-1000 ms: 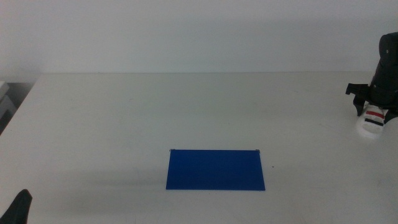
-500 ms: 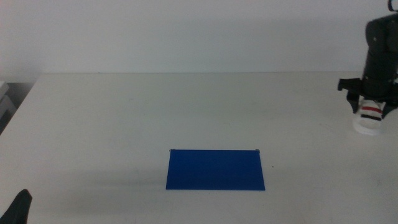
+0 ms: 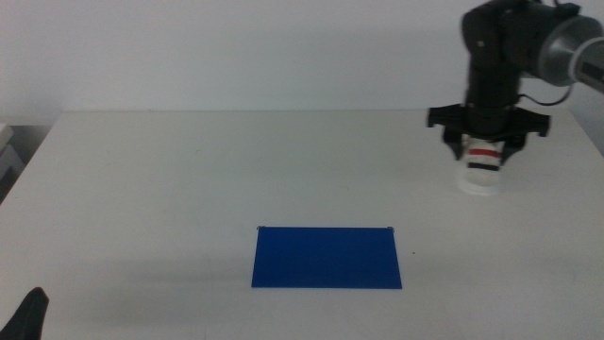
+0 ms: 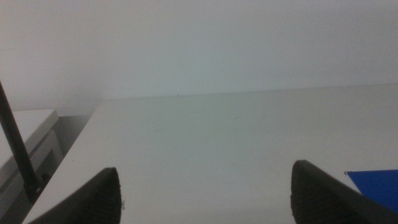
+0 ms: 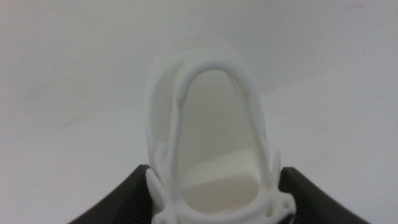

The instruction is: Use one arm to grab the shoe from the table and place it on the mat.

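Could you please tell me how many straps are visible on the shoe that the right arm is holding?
2 show in the middle view: one red strap and one black strap below it, across the shoe held by the right gripper above the table. The fingers may hide others.

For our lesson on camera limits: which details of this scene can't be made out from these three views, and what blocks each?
- Shoe: its top end is covered by the right gripper in the middle view; in the right wrist view, the straps are cut off by the edge.
- Left gripper: only a dark tip shows at the corner in the middle view.
- Mat: the left wrist view shows just one corner.
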Controlling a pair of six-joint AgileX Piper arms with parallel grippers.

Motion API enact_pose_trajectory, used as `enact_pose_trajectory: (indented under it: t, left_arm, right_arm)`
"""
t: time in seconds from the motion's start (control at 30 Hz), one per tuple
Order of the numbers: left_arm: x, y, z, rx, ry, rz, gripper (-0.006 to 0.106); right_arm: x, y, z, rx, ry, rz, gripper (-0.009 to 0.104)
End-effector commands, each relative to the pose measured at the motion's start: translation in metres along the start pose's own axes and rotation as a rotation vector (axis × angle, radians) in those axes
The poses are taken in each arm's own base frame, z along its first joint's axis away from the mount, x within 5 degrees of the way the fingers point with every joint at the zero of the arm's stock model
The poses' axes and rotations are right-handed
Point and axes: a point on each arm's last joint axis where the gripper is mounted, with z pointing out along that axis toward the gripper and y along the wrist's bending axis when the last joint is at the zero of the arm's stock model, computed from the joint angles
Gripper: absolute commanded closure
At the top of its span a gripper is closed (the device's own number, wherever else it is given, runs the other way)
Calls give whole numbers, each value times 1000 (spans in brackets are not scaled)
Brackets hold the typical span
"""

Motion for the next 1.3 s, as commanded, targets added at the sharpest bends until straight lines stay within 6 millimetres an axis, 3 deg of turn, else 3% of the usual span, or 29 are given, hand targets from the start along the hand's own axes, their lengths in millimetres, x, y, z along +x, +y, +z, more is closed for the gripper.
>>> enact_pose_trajectory:
  t: [0.0, 0.33, 0.63, 0.93, 1.27]
  left_arm:
    - [-6, 0, -1, -1, -89, -14, 7]
    - [-6, 0, -1, -1, -89, -14, 7]
    - [-6, 0, -1, -1, -89, -14, 7]
    - [-6, 0, -1, -1, -89, -14, 7]
    - [-6, 0, -1, -1, -89, -14, 7]
  right_arm:
    - [8, 2, -50, -13, -60, 3, 99]
    - [69, 68, -79, -125, -42, -68, 99]
    - [117, 105, -93, -172, -29, -79, 99]
    - [147, 126, -89, -166, -2, -100, 99]
    - [147, 126, -90, -168, 7, 35, 99]
